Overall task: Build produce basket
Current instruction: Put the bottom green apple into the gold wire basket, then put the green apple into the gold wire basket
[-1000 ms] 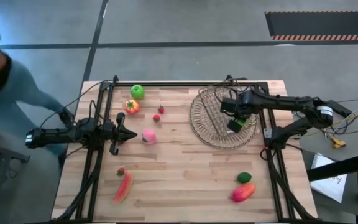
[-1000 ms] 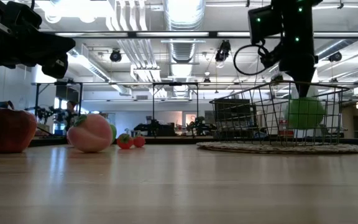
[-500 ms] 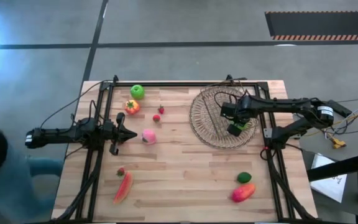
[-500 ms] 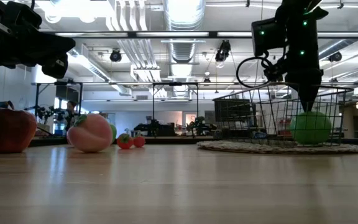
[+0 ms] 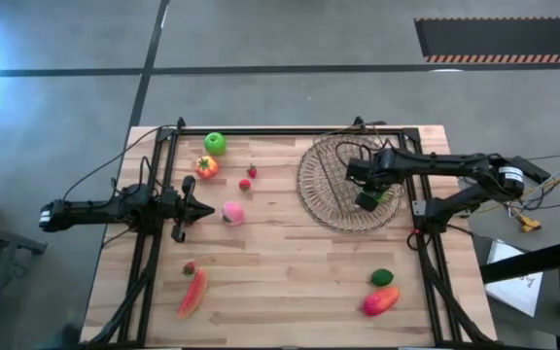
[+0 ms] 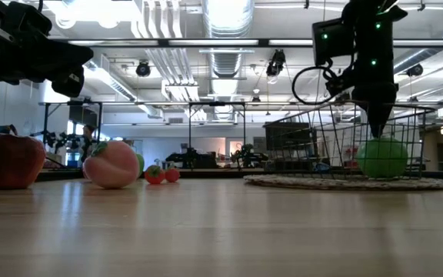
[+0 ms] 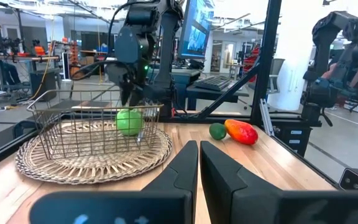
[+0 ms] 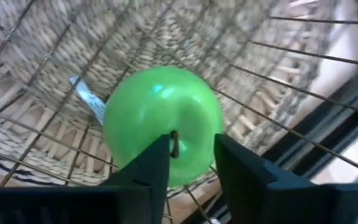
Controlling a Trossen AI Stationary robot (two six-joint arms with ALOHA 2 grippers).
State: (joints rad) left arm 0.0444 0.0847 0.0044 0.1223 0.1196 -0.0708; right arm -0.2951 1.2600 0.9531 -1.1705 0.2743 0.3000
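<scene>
Now our right gripper point(image 8: 185, 163) parts its fingers, and the green apple point(image 8: 161, 124) settles in the basket point(image 5: 321, 194) at three o'clock.

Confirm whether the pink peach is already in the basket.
No. In the high view the pink peach lies on the table near the left end effector, far from the basket.

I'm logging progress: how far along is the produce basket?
Done: one green apple sits in the basket. In hand: the right end effector hovers just over it, fingers apart. Left: the other apple, tomato, peach, mango, lime and strawberries lie on the table.
</scene>
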